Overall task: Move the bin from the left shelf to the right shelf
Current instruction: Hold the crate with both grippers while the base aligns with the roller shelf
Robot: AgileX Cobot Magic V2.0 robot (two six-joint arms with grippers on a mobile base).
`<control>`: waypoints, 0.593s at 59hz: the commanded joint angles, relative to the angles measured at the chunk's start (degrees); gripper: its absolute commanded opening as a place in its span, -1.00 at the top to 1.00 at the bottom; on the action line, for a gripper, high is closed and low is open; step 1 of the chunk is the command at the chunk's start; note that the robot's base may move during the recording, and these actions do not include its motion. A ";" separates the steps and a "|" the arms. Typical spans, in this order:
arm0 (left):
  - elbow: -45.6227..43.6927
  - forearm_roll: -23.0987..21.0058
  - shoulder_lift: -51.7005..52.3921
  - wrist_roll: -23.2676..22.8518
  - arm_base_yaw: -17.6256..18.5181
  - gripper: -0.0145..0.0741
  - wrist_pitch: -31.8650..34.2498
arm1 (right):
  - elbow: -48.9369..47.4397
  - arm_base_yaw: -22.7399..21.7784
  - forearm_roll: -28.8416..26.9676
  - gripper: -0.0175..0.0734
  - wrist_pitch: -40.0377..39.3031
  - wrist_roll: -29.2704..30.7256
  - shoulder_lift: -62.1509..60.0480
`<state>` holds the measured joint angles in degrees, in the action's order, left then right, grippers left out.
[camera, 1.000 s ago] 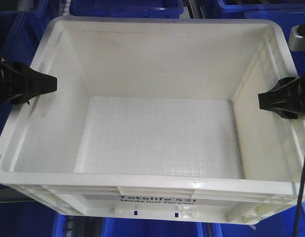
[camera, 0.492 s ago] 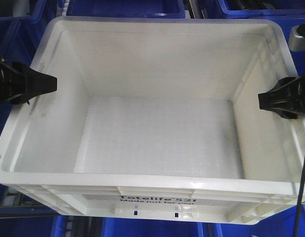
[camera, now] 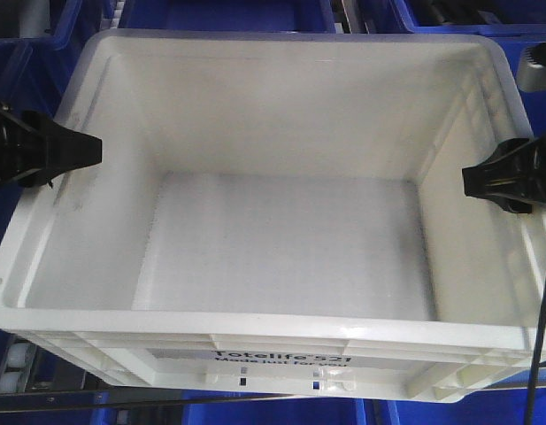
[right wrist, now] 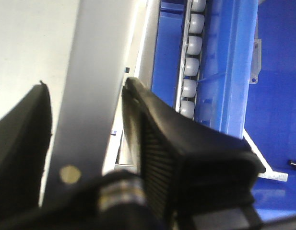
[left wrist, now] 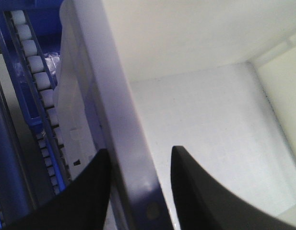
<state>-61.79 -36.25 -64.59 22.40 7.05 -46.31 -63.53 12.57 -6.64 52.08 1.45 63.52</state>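
In the front view the bin [camera: 281,257] fills the frame, held between the two arms over blue crates [camera: 224,11] and a roller track [camera: 20,359]; which shelf lies below cannot be told. The left gripper [camera: 69,150] bites its left wall and the right gripper [camera: 494,177] its right wall, so this looks like the carry. To do it well, both arms should travel together at equal height, keeping the rim level and the squeeze even, since a lag on either side could twist the wall out of a jaw. The bin is white, open-topped and empty, with a gridded floor, ribbed outer walls and a printed label [camera: 281,359] on the near side. In the left wrist view the left gripper [left wrist: 138,191] straddles the rim, one finger outside and one inside, closed on the wall. In the right wrist view the right gripper [right wrist: 88,139] likewise pinches the rim, with rollers [right wrist: 193,62] beyond.
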 commanded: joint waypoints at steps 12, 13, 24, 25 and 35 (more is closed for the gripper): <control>-2.28 -7.16 2.27 2.85 1.04 0.69 1.24 | -2.62 -0.03 -1.65 0.63 -7.46 -0.20 -1.19; -2.28 -7.16 2.27 2.85 1.04 0.69 1.24 | -2.62 -0.03 -1.65 0.63 -7.46 -0.20 -1.19; -2.28 -7.16 2.27 2.85 1.04 0.69 1.24 | -2.62 -0.03 -1.65 0.63 -7.46 -0.20 -1.19; -2.28 -7.16 2.27 2.85 1.04 0.69 1.24 | -2.62 -0.03 -1.65 0.63 -7.46 -0.20 -1.19; -2.28 -7.16 2.27 2.85 1.04 0.69 1.24 | -2.62 -0.03 -1.65 0.63 -7.46 -0.20 -1.19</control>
<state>-61.79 -36.25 -64.59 22.40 7.05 -46.31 -63.53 12.57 -6.62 52.08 1.45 63.52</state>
